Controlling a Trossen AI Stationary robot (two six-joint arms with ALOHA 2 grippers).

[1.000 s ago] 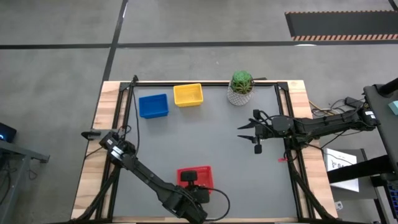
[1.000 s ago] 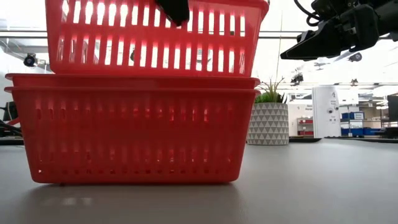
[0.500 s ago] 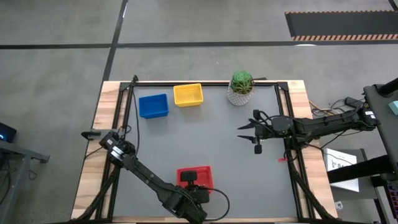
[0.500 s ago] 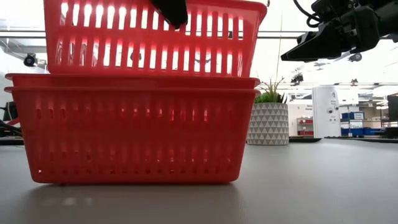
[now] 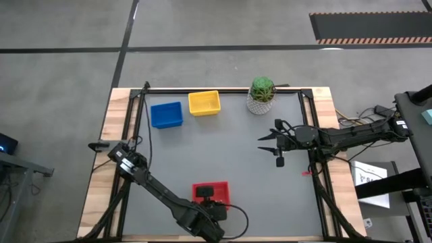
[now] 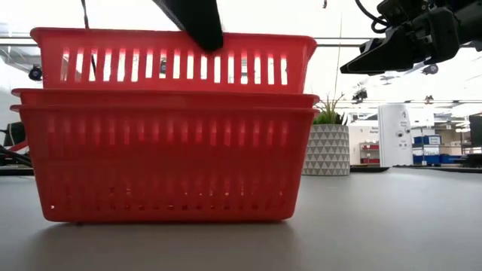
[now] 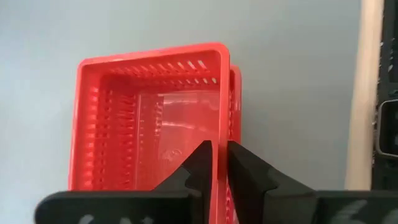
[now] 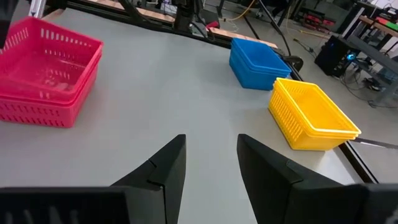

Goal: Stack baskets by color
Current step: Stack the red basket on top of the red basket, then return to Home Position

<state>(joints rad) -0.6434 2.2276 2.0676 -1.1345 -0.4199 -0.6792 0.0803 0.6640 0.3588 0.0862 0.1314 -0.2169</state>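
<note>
A stack of red baskets (image 5: 217, 186) stands near the table's near edge. The top red basket (image 6: 173, 60) sits only partly in the two lower ones (image 6: 166, 158), its rim well above theirs. My left gripper (image 7: 219, 149) reaches down over the stack's near side and is shut on the top basket. A blue basket stack (image 5: 166, 115) and a yellow one (image 5: 204, 102) rest on the table at the far left. My right gripper (image 5: 263, 143) hangs open above the table's right part, holding nothing. My left gripper has the top basket's near long wall (image 7: 221, 134), about its middle, between its two fingers (image 7: 205, 162), one inside the basket and one outside. The fingers slant down from above on the near side. The basket sits level, only partly in the red baskets below.
A green plant in a white patterned pot (image 5: 261, 94) stands at the far edge, right of the yellow baskets. Bare grey tabletop (image 5: 243, 169) lies between the red stack, the far baskets and my right gripper. Black frame rails (image 5: 316, 182) run along the table's sides.
The top red basket has gone down into the two red baskets below it and now sits level but only partly in them, where it hung above them before. My left gripper's finger has sunk a little with it. My right gripper has kept still.
</note>
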